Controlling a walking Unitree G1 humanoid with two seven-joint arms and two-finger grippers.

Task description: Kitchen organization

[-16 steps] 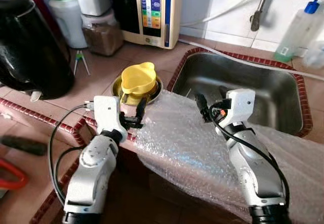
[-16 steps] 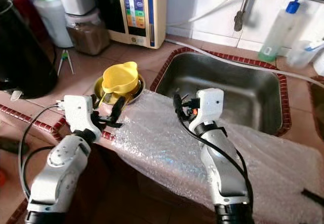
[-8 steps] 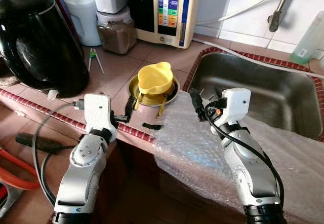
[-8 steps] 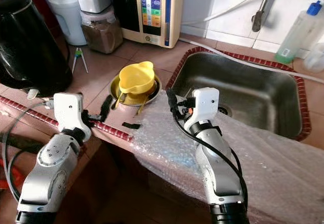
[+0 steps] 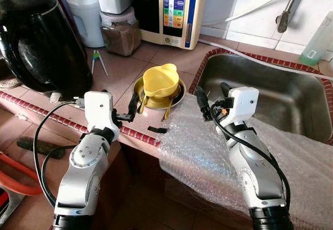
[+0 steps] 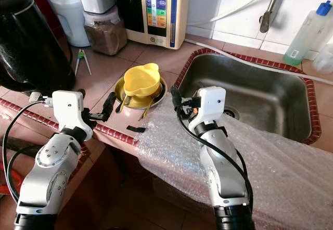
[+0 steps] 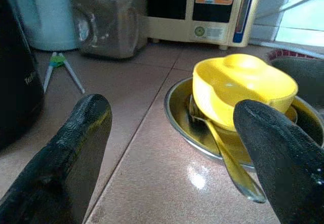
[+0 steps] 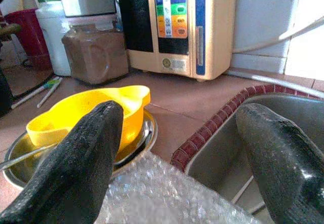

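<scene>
A yellow bowl [image 5: 160, 80] sits on a steel plate [image 5: 178, 96] with spoons [image 7: 223, 153] under it, on the tiled counter left of the sink [image 5: 270, 97]. My left gripper [image 5: 119, 101] is open just left of and in front of the plate, holding nothing. The bowl [image 7: 243, 84] lies ahead of its right finger. My right gripper [image 5: 212, 99] is open over the near left corner of the sink, above a sheet of bubble wrap [image 5: 208, 152] draped over the counter edge. The bowl [image 8: 86, 117] shows behind its left finger.
A black kettle [image 5: 41, 42] stands at the left. A water purifier [image 5: 177, 6], a jar of brown powder [image 5: 120, 32] and a white container [image 5: 86, 11] line the back wall. Green-tipped sticks [image 5: 98, 61] and a small black scrap [image 5: 156, 130] lie on the counter. A bottle [image 5: 318, 40] is behind the sink.
The camera has shifted, bringing the kettle further into view. My left gripper has moved off the bubble wrap's edge to the left of the plate. The right gripper has also moved left.
</scene>
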